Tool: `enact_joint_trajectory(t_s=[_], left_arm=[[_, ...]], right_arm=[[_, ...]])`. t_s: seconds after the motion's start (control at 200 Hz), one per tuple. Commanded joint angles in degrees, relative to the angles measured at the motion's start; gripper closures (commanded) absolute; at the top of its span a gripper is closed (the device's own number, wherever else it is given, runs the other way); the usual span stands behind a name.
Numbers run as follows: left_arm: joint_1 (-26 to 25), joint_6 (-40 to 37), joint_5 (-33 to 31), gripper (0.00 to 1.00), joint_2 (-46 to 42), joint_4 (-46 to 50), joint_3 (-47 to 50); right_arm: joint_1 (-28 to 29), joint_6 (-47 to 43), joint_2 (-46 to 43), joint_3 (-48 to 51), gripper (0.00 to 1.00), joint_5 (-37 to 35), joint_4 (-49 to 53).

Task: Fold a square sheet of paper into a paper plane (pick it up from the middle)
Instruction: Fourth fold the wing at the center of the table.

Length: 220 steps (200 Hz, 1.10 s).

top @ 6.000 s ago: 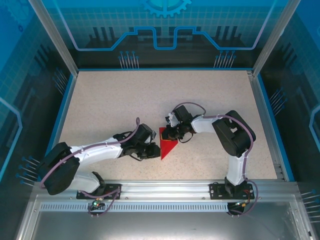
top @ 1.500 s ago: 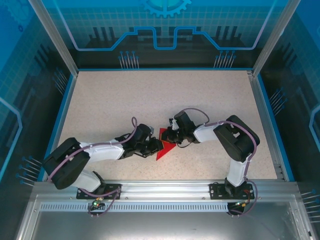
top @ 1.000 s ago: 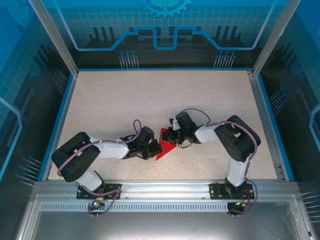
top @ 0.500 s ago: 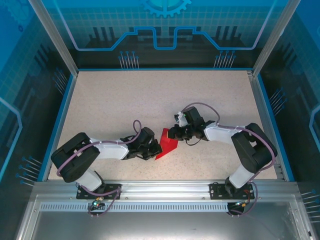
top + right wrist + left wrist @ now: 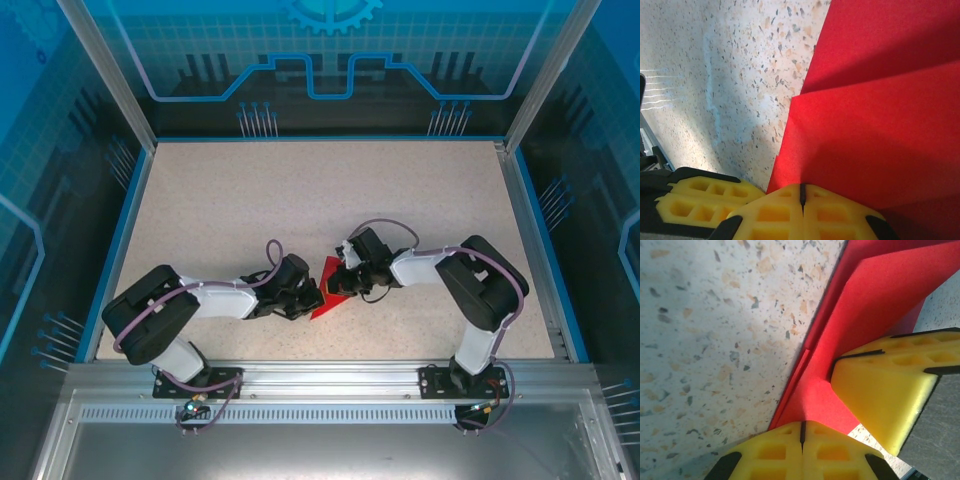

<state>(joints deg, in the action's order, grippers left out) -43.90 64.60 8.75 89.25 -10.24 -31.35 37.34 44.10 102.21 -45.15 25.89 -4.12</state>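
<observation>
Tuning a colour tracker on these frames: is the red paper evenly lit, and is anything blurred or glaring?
Top external: sharp and evenly lit, the square sheet of paper uniformly red. Left wrist: table crisp, red darker behind the raised flap. Right wrist: shadow bands across the paper layers, pale sheen on the table, no blur.

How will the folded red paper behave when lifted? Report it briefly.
Likely floppy: the red paper is thin, its folded layers standing apart between the left claw and right claw. Probably very light, so it may slide on the smooth table. Creases should stiffen it slightly.
</observation>
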Motion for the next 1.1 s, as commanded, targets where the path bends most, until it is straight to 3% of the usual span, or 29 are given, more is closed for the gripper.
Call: enact_joint_trajectory(t_s=[0.0,0.705,1.095], left_arm=[[-0.30,0.00,-4.42,0.94,3.03,10.24,2.34],[-0.22,-0.22,-4.97,0.96,3.43,10.77,4.26],[-0.28,-0.59,-4.77,0.96,3.57,10.83,4.40]], right_arm=[[-1.92,0.56,0.83,0.58,0.95,-3.82,-1.21],[-13.33,-1.63,2.76,-0.27,0.93,-2.95,0.16],[-17.60,-5.02,4.01,-4.83,0.93,-2.19,5.69]])
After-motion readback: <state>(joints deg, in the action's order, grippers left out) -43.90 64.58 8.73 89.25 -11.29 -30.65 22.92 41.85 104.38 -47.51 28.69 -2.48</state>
